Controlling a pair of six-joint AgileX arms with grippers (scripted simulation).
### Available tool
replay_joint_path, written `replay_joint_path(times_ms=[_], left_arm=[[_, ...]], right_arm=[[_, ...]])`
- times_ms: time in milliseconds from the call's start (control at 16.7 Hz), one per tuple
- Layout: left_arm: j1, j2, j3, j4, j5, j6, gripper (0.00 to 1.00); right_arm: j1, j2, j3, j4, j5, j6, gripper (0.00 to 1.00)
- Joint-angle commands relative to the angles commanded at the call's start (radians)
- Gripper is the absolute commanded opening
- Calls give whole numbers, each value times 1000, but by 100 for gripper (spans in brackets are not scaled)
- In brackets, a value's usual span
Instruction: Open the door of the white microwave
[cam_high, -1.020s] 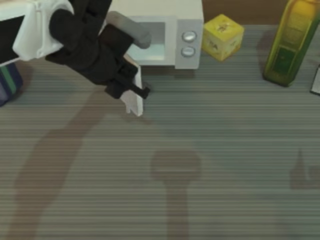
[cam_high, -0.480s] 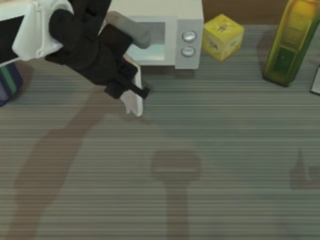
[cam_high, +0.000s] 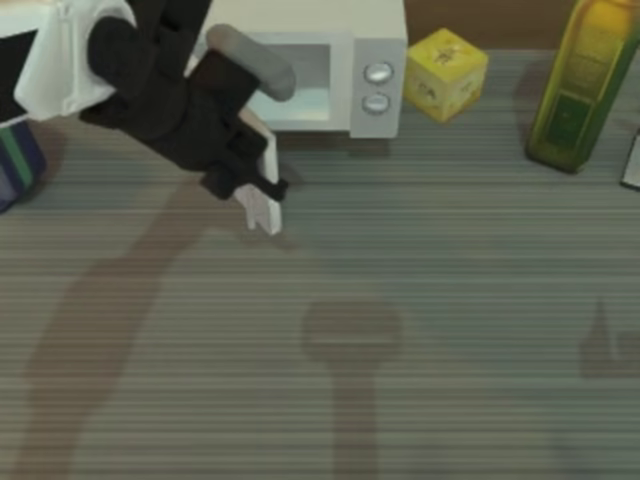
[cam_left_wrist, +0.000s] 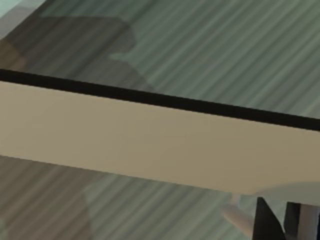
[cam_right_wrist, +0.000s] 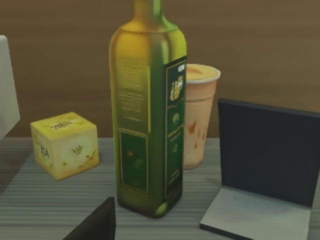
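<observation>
Door (cam_high: 266, 190) edge sits clamped between left jaws (cam_high: 262, 186)

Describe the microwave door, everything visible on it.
The door is a flat off-white panel, swung wide open from the white microwave, so the pale interior shows. In the top view it is seen nearly edge-on, jutting out from the oven's left front corner toward the table's near side. The left claw is at its outer edge, apparently gripping it. The left wrist view shows a broad beige face with a thin black border. Its mesh window is not visible.
</observation>
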Motion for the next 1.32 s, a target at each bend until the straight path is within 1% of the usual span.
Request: replay_joint_path(times_ms=[240, 360, 1320], left_arm=[[40, -21, -24, -20, 47, 102, 0], [51, -30, -28, -22, 61, 127, 0], [51, -31, -28, -22, 61, 127, 0]], right_arm=[[0, 0, 0, 0, 0, 0, 100], [0, 0, 0, 0, 0, 0, 100], [0, 0, 0, 0, 0, 0, 100]])
